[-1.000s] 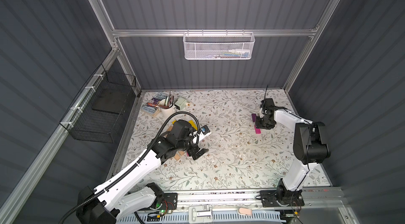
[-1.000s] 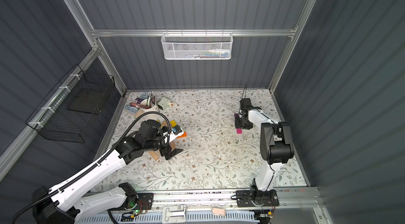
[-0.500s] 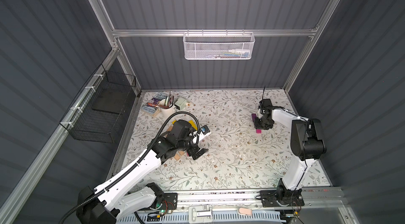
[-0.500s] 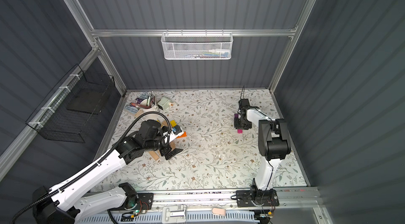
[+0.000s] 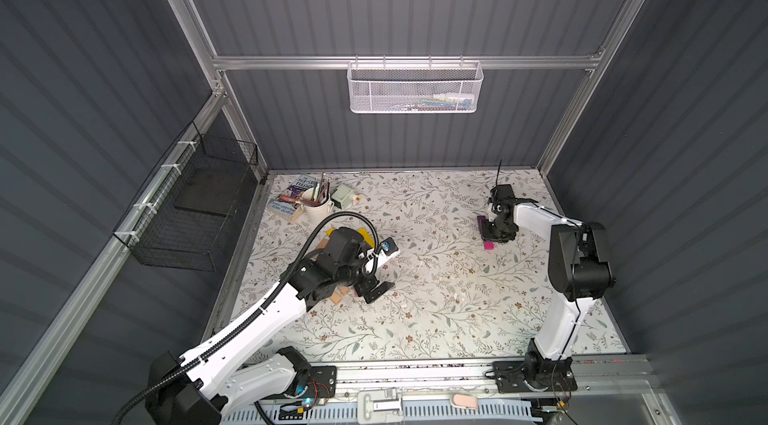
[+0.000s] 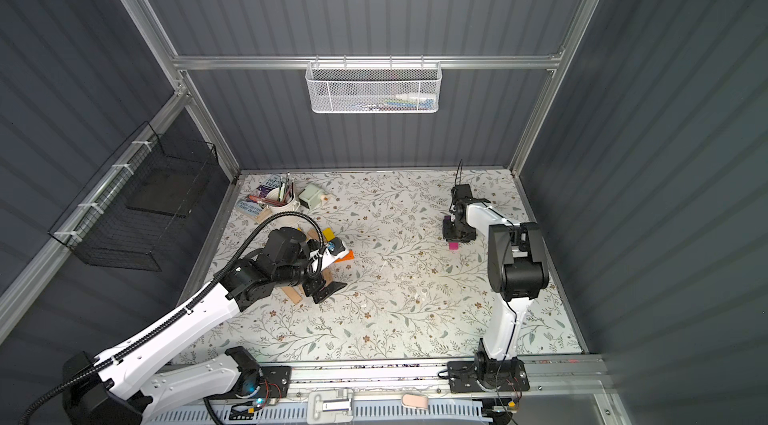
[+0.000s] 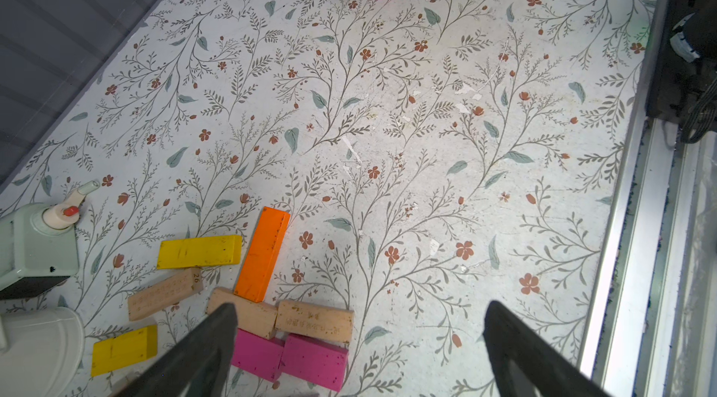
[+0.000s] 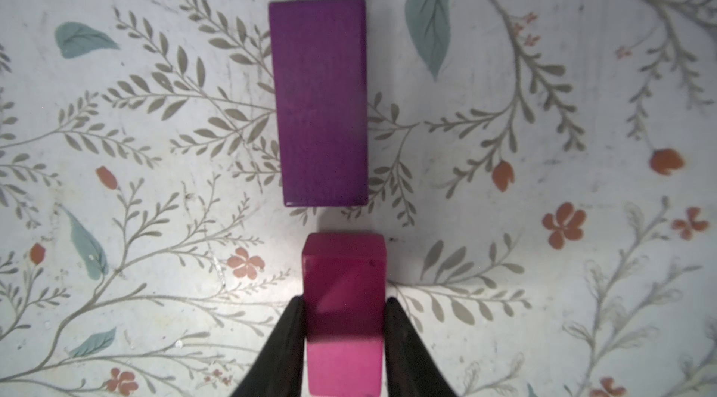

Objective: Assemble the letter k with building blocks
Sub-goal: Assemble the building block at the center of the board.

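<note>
In the right wrist view my right gripper (image 8: pixel 344 302) is shut on a pink block (image 8: pixel 343 278), with a finger pressed against each long side. The block lies on the floral mat, end to end with a purple block (image 8: pixel 322 104), a small gap between them. Both top views show this pair at the right rear: the pink block (image 5: pixel 488 245) and the purple block (image 5: pixel 481 220). My left gripper (image 7: pixel 360 307) hangs open over a loose pile at the left: an orange block (image 7: pixel 262 253), two yellow blocks (image 7: pixel 199 251), a tan block (image 7: pixel 314 321) and two pink blocks (image 7: pixel 314 362).
A white cup of brushes (image 5: pixel 318 205), books (image 5: pixel 291 198) and a pale green device (image 5: pixel 347 196) stand at the back left corner. A black wire basket (image 5: pixel 195 202) hangs on the left wall. A metal rail (image 7: pixel 636 220) runs along the mat's front edge.
My right gripper has closed onto the pink block, and the right arm has shifted slightly. The left arm has stayed still, its gripper open.
</note>
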`<state>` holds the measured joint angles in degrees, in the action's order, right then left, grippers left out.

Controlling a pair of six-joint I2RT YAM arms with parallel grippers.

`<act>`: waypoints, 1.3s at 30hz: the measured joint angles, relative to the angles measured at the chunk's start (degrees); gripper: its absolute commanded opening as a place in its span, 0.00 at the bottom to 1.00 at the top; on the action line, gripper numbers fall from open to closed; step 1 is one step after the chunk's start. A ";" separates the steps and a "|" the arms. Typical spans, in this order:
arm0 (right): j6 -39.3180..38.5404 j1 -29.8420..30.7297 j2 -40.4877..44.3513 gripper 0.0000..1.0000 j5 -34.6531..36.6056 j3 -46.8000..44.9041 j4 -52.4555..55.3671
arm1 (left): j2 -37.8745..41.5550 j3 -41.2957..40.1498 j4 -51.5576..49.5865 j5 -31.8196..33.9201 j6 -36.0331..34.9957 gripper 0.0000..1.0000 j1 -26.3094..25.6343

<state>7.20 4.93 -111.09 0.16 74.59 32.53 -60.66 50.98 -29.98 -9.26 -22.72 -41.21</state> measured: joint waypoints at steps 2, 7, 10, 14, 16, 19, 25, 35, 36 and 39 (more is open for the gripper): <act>0.00 0.00 -0.37 0.34 -0.04 0.48 0.22 | 0.00 0.00 0.00 0.09 0.00 0.99 0.00; 0.02 0.04 -0.83 0.34 -0.26 1.14 0.31 | -0.07 0.00 -0.02 0.22 0.00 0.99 0.00; 0.02 0.11 -0.96 0.34 -0.24 1.31 0.37 | -0.35 0.00 -0.04 0.24 0.00 1.00 0.00; 0.02 0.11 -1.46 0.34 -0.24 2.01 0.55 | -0.48 0.00 -0.04 0.26 0.00 0.99 0.00; 0.02 0.11 -1.81 0.34 -0.24 2.47 0.46 | -0.48 0.00 -0.04 0.26 -0.02 0.99 0.00; 0.02 0.11 -1.92 0.34 -0.22 2.64 0.52 | -0.48 0.00 -0.04 0.28 -0.02 0.99 0.00; 0.02 0.15 -2.03 0.35 -0.22 2.82 0.57 | -0.48 0.00 -0.04 0.46 0.00 0.99 0.00; 0.09 0.37 -2.43 0.38 -0.22 3.13 0.81 | -0.48 0.00 -0.04 0.66 -0.02 1.00 0.00; 0.09 0.37 -2.45 0.38 -0.22 3.13 0.85 | -0.48 0.00 -0.04 0.68 -0.02 1.00 0.00; 0.20 0.37 -2.51 0.39 -0.24 3.13 0.94 | -0.50 0.00 -0.04 0.68 -0.02 0.99 0.00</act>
<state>7.40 5.30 -113.60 -0.08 77.71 33.47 -61.17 50.98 -30.02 -8.58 -22.74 -41.21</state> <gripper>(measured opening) 0.383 0.995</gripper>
